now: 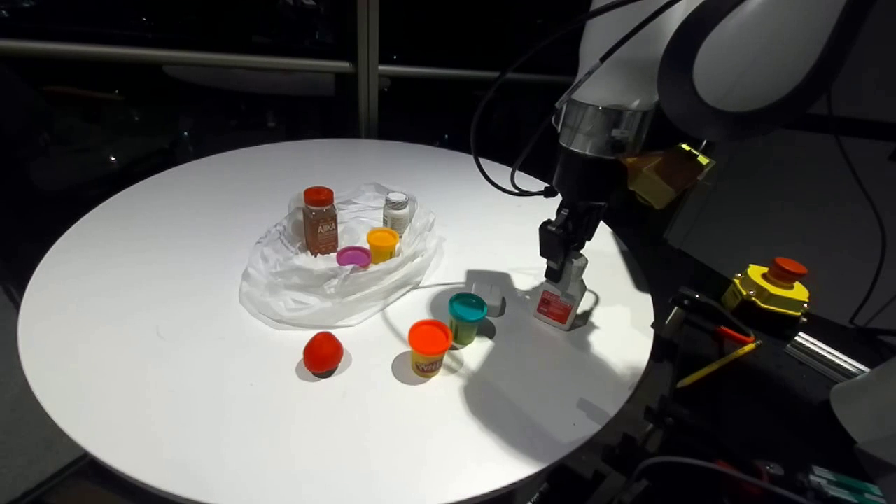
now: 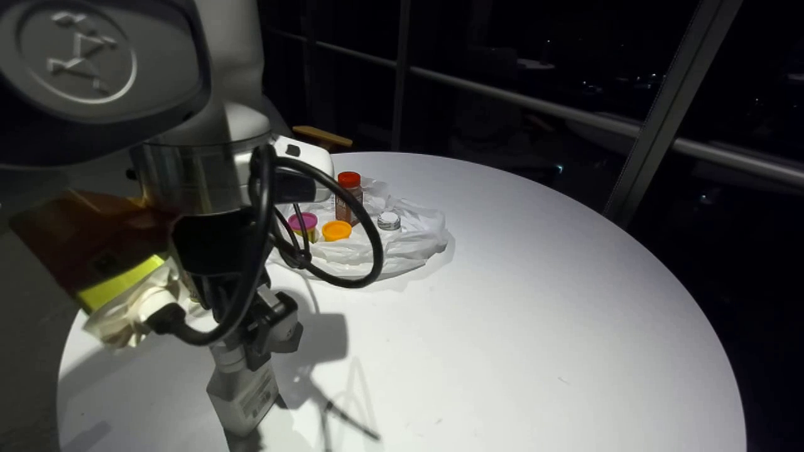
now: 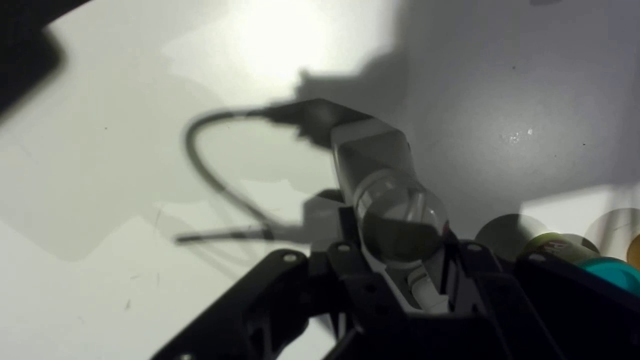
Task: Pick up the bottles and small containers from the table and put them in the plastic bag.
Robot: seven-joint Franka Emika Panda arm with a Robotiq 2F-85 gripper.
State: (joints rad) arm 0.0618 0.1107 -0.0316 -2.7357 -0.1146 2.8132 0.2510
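A white bottle with a red label (image 1: 556,308) stands on the round table; it also shows in an exterior view (image 2: 242,402) and the wrist view (image 3: 372,145). My gripper (image 3: 400,235) has a finger against each side of its clear cap and appears shut on it. I cannot tell whether the base touches the table. The open plastic bag (image 1: 301,297) holds a red-lidded jar (image 1: 320,227), a small white bottle (image 1: 396,213), a yellow tub (image 1: 383,243) and a purple-lidded tub (image 1: 354,256). A teal-lidded tub (image 1: 465,315) and an orange-lidded tub (image 1: 429,350) stand on the table.
A red ball-like object (image 1: 323,352) lies in front of the bag. A white block with a cable (image 1: 493,301) lies behind the teal-lidded tub. The table (image 1: 175,406) ends close to the bottle, by the dark robot base with a yellow emergency stop (image 1: 770,290).
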